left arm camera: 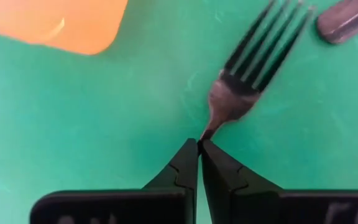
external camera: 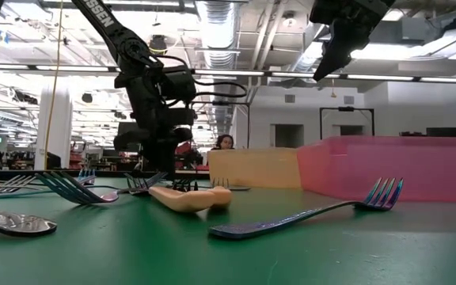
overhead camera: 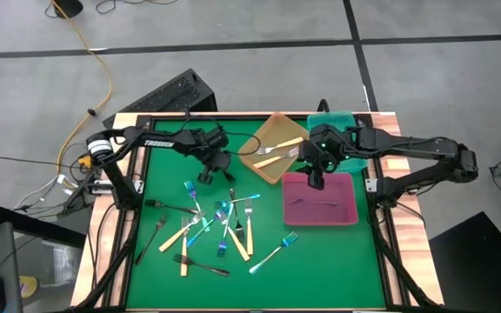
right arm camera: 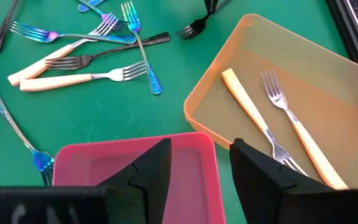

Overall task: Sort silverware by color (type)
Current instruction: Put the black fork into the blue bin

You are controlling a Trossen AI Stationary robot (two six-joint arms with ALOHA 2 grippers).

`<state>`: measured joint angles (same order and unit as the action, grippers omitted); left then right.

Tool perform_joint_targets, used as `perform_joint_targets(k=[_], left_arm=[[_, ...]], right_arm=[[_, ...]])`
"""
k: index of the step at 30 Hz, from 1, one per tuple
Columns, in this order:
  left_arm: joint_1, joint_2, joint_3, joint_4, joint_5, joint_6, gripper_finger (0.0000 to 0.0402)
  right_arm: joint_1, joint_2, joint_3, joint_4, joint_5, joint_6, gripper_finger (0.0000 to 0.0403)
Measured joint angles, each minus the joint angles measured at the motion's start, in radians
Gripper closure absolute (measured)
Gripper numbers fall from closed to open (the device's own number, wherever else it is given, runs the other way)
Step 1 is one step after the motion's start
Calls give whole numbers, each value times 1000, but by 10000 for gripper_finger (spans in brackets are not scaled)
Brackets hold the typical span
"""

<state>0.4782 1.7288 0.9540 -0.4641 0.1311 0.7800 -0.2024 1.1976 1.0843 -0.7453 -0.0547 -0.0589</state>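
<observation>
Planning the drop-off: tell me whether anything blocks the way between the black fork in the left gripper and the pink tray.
Nothing on the mat does. The left gripper is shut on the black fork. Bare mat lies between it and the pink tray; the right gripper hovers above that tray's far edge.

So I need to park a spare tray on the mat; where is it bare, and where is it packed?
Bare green mat runs along the near edge and the near right corner, below the pink tray. The left strip beside the fork pile is thin. The middle is crowded with forks; the far side holds the orange tray, the teal tray and both grippers.
</observation>
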Motion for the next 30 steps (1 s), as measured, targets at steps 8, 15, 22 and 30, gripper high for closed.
perform_joint_targets(k=[8, 15, 22, 30], left_arm=[[-30, -79, -2, -4, 37, -86, 401], [-35, -90, -2, 70, -39, -266, 399], [-48, -90, -1, -32, -86, -453, 347], [-119, -90, -1, -97, -86, -546, 266]], right_arm=[[0, 0, 0, 1, 1, -1, 219], [-1, 0, 0, 1, 1, 0, 219], [-1, 0, 0, -2, 2, -1, 219], [-1, 0, 0, -2, 2, -1, 219]])
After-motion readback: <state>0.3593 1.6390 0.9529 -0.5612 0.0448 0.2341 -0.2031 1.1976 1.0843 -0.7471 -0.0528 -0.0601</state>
